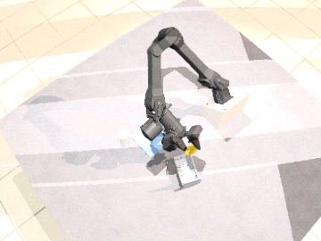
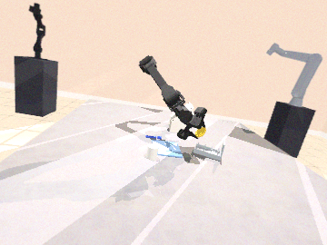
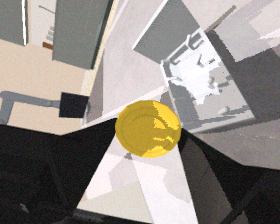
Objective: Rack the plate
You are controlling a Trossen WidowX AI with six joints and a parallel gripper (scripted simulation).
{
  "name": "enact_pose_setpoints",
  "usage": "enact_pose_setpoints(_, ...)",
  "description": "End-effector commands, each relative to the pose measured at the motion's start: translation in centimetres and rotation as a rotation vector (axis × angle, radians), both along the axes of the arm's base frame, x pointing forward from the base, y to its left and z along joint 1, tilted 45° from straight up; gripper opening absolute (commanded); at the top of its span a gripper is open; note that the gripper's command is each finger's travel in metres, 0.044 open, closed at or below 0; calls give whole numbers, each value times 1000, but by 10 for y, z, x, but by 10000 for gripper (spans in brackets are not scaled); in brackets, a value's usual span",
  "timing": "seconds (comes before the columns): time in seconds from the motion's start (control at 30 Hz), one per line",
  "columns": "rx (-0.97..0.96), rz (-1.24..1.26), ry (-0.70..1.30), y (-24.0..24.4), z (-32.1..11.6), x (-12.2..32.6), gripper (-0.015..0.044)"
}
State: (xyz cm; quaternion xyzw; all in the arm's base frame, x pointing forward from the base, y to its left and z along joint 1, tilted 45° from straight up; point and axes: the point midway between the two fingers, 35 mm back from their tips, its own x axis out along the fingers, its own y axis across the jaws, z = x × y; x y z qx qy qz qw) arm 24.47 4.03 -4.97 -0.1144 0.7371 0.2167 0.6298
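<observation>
"How does the tool [image 1: 189,147] [image 2: 194,131] [image 3: 147,126] look to you?"

"Well apart at the fingers, not shut right up, and it's got hold of the yellow plate [image 1: 192,150] [image 2: 201,132] [image 3: 148,129]. One dark finger on either side."

"So the plate isn't in the rack?"

"No, it's up in the air near the grey dish rack [image 1: 199,178] [image 2: 209,152] [image 3: 185,107]. The rack sits on the table [image 1: 111,207] [image 2: 227,201] [image 3: 265,150]."

"Anything else about?"

"A light blue flat piece [image 1: 144,145] [image 2: 170,154] lies near the rack, partly hidden from above by the arm [image 1: 154,73] [image 2: 159,79]. Just beside it there's a small whitish round thing [image 1: 124,137] [image 2: 151,153], and a thin dark blue thing [image 2: 153,137] too."

"What about in the way?"

"I can't see anything standing between plate and rack. The pale block [image 1: 227,111] [image 2: 173,123] is over by the arm's foot, away from the rack."
</observation>
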Motion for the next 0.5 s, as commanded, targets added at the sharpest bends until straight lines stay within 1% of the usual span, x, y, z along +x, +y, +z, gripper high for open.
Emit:
enact_pose_setpoints(0.0,82,68,-51,-3,-2,2,0)
enact_pose_setpoints(0.47,293,306,-260,-14,-8,7,0)
